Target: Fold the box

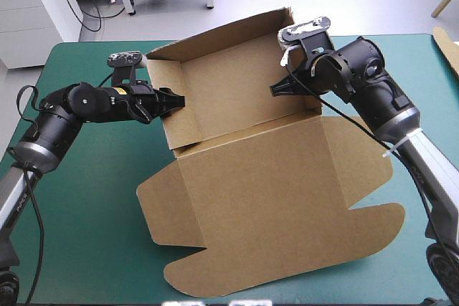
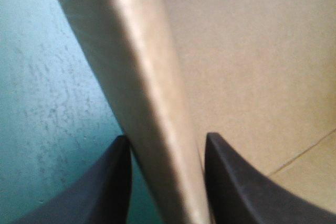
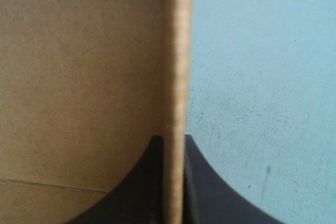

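Since the brown cardboard box (image 1: 272, 198) is just a cut sheet of thin board, I'd guess it's light, stiff across the panels but floppy at every crease. It'll probably slide on the teal-green counter (image 1: 86, 198) if shoved and dent if pinched too hard. It sits mid-counter, tray half toward the far edge with walls raised and the opening facing up. The flat lid (image 1: 287, 249) spreads toward the near edge, so the long axis runs far-to-near, skewed a bit with the lid end swinging right. The left pincer (image 1: 176, 102) is half open and closing on the upright left wall (image 2: 152, 103), one black finger each side. The right pincer (image 1: 276, 89) squeezes the right wall (image 3: 177, 77). Best holds, I reckon, are those wall rims near the creases, not the loose lid's middle.
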